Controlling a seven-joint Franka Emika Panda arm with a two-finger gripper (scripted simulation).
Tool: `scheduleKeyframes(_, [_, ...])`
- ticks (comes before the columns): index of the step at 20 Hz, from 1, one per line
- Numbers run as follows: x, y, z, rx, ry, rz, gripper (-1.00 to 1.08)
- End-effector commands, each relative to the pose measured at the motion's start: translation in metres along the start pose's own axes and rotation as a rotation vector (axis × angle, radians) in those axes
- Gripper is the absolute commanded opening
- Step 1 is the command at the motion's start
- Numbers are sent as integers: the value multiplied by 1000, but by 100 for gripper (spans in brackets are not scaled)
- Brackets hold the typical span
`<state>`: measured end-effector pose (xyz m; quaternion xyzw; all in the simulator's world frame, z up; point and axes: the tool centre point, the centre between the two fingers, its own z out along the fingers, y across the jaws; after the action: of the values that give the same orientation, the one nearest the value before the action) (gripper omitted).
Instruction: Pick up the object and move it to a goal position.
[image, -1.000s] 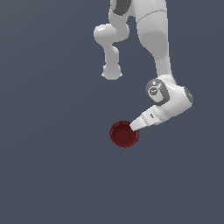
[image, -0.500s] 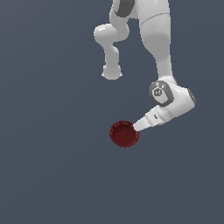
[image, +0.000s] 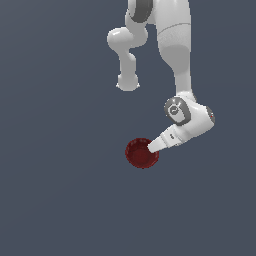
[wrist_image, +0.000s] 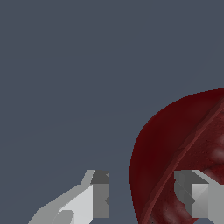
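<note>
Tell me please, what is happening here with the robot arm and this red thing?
A white robot arm is reaching down to a small dark red bowl on a plain grey surface. The gripper is open, and the wrist view shows one finger outside the bowl's rim and the other over its inside. The bowl appears not yet grasped or lifted.

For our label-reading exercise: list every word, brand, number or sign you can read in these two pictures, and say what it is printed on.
None: no readable text in either view.
The bowl is plain dark red, with no label.
The gripper and its fingers are unmarked grey and white.
A round emblem on the arm's wrist joint in the exterior view is too small to read.
</note>
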<state>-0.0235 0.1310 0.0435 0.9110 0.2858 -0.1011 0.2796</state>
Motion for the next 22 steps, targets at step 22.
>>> scheduleKeyframes(22, [18,14,-26,-43,115,-21,-100])
